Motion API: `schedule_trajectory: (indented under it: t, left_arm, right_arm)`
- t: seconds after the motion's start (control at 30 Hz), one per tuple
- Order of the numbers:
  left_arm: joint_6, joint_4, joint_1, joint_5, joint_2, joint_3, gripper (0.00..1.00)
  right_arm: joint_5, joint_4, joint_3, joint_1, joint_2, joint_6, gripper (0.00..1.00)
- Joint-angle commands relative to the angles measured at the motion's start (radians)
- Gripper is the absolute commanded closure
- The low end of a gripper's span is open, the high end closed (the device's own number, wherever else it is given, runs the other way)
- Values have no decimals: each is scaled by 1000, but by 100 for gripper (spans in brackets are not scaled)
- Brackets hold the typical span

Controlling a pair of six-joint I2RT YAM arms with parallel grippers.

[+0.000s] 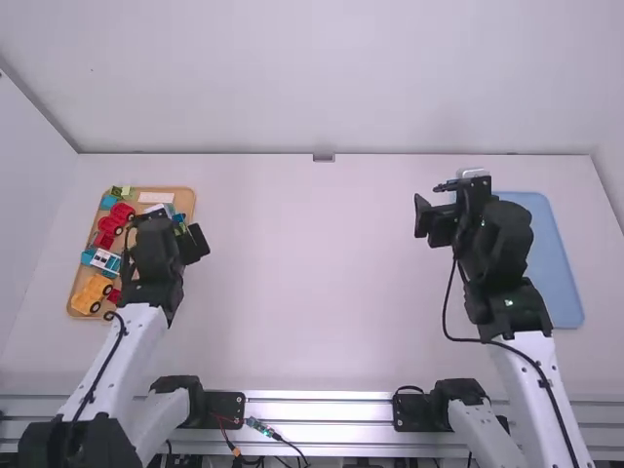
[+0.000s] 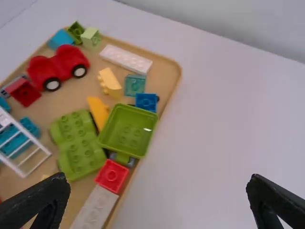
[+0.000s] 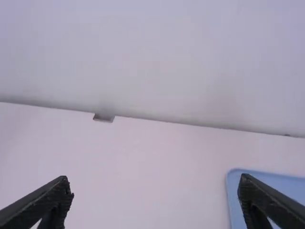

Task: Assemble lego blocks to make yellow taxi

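Note:
My left gripper (image 1: 174, 230) hangs over the right part of the brick tray (image 1: 71, 278). In the left wrist view that gripper (image 2: 159, 202) is open, nothing between its fingers. The same view shows a light yellow brick (image 2: 110, 83), an orange-yellow piece (image 2: 98, 112), a green car base (image 2: 77, 143), a green open box piece (image 2: 127, 131) and a red car (image 2: 58, 67) in the tray. A yellow vehicle (image 1: 93, 292) lies at the tray's near end. My right gripper (image 1: 441, 220) is above the table's right side; in the right wrist view this gripper (image 3: 156, 202) stands open and holds nothing.
A blue tray (image 1: 558, 255) lies at the far right, partly behind the right arm. The tray of bricks also holds a white ladder piece (image 2: 21, 143), a white plate (image 2: 126, 59) and several small bricks. A wall bounds the table's far edge.

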Motion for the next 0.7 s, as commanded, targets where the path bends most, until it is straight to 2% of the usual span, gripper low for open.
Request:
schedule_trajectory:
  t: [0.0, 0.17, 0.37, 0.67]
  left_arm:
    - [73, -32, 4, -43, 47, 64, 1]
    - [156, -115, 5, -65, 130, 147, 1]
    - [244, -203, 5, -97, 135, 235, 1]
    - [377, -336, 65, -74, 139, 368, 1]
  right_arm:
    - [4, -28, 74, 3, 43, -12, 3]
    - [3, -70, 157, 2, 126, -63, 1]
    - [3, -72, 245, 2, 222, -91, 1]
    - [7, -77, 245, 3, 376, -116, 1]
